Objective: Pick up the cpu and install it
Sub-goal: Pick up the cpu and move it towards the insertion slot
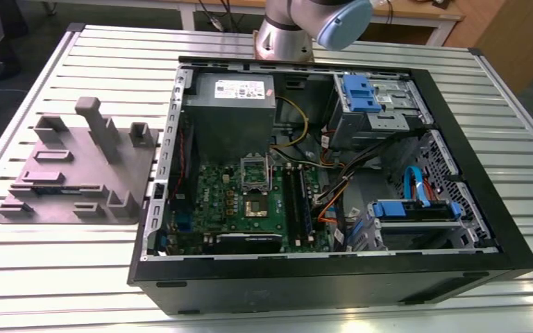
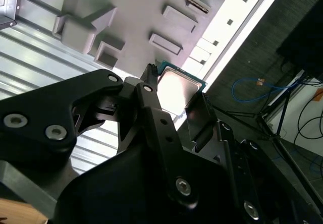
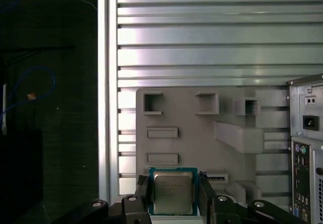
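The cpu (image 3: 173,192), a small square chip with a silver top and a green rim, sits between the black fingers of my gripper (image 3: 173,198), which is shut on it. In the second wrist view the cpu (image 2: 177,89) is likewise clamped in the gripper (image 2: 176,107). It hangs well above the grey moulded tray (image 3: 202,128), seen small below. In the exterior view the open computer case (image 1: 332,277) lies on its side with the motherboard socket (image 1: 252,187) exposed, and the arm's base (image 1: 290,35) stands behind it.
The grey tray (image 1: 72,173) with upright posts lies on the slatted metal table (image 1: 44,263) at the exterior view's left of the case. Inside the case are a power supply (image 1: 231,94), blue drive bays (image 1: 364,94) and loose cables (image 1: 341,191).
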Motion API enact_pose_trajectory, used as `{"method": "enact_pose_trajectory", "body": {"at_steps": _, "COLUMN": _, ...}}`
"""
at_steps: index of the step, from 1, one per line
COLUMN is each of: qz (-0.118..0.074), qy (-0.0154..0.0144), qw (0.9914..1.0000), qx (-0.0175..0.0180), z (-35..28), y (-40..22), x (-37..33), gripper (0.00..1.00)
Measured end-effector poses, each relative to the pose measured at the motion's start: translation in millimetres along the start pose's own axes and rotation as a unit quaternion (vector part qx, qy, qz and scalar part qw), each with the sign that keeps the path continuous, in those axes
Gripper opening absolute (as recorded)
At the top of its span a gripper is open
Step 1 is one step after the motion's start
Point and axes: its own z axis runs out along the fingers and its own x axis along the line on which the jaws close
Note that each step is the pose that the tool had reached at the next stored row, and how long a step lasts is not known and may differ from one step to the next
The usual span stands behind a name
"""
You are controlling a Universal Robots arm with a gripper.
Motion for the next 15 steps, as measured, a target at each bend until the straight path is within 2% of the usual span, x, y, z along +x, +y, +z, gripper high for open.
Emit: {"method": "enact_pose_trajectory", "body": {"at_steps": 15, "qz": 0.0, "qy": 0.0, "qw": 1.0, "qx": 0.0, "z": 0.0, "y": 0.2, "x": -6.7, "gripper": 0.47}}
